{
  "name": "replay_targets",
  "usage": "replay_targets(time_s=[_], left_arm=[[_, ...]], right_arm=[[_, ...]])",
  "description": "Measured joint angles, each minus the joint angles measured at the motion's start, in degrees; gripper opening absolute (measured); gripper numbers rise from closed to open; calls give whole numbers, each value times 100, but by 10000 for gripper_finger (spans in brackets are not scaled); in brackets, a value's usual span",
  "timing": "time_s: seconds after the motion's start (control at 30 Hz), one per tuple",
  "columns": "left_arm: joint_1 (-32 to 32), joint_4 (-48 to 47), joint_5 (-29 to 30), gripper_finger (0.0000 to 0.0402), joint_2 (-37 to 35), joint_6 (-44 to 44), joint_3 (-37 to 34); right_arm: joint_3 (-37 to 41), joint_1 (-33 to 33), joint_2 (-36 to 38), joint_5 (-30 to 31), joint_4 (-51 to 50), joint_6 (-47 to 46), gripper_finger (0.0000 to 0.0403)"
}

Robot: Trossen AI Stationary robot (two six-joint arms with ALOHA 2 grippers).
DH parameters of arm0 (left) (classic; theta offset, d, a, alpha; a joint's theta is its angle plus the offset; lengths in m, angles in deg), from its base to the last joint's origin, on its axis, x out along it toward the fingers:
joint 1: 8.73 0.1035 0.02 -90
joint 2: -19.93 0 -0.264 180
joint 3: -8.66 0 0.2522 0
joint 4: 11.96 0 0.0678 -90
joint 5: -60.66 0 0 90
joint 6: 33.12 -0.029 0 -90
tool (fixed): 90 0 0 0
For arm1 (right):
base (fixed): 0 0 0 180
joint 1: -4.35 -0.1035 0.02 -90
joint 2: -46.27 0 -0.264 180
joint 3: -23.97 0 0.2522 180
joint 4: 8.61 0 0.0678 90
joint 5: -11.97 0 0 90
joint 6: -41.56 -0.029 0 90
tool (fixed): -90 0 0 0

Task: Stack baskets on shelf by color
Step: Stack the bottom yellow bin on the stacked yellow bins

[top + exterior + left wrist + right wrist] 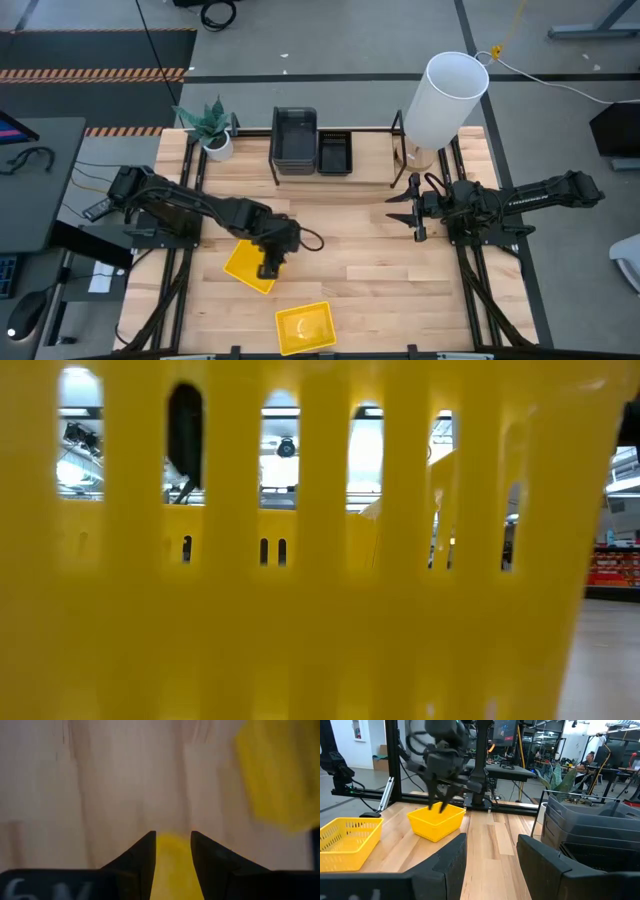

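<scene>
A yellow basket (245, 265) lies askew on the table left of centre. My left gripper (270, 262) points down over its rim on the table's left side, open. In the left wrist view the yellow wall (172, 867) shows in the gap of that gripper (172, 834). The right wrist view shows its spread fingers (440, 802) at the rim of the basket (436, 822). A second yellow basket (305, 328) sits at the near edge and fills the low view (320, 610). The shelf (365, 130) at the back holds stacked dark grey baskets (294, 135) and a black one (334, 152). My right gripper (413, 210) waits open at the right.
A tall white cylinder (445, 95) stands at the shelf's right end, close to my right arm. A small potted plant (212, 128) stands at the back left. Bare wood (370, 260) lies between the two arms in the middle of the table.
</scene>
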Motion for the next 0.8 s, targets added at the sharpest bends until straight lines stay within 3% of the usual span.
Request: replay_targets(time_s=[0.17,0.37,0.53,0.8], left_arm=[[-489,943,223,130,117,1352,2],[-1238,1608,231,131,475,2373,39],[-1526,1541,438,131,899,2957,405],[-1618,678,859,131,1735,2905,1366]], right_arm=[[0,0,-1,0,-4,0,180],[0,0,-11,0,-30,0,180],[-7,0,-84,0,-28,0,180],[-7,0,-123,1,-33,6,180]])
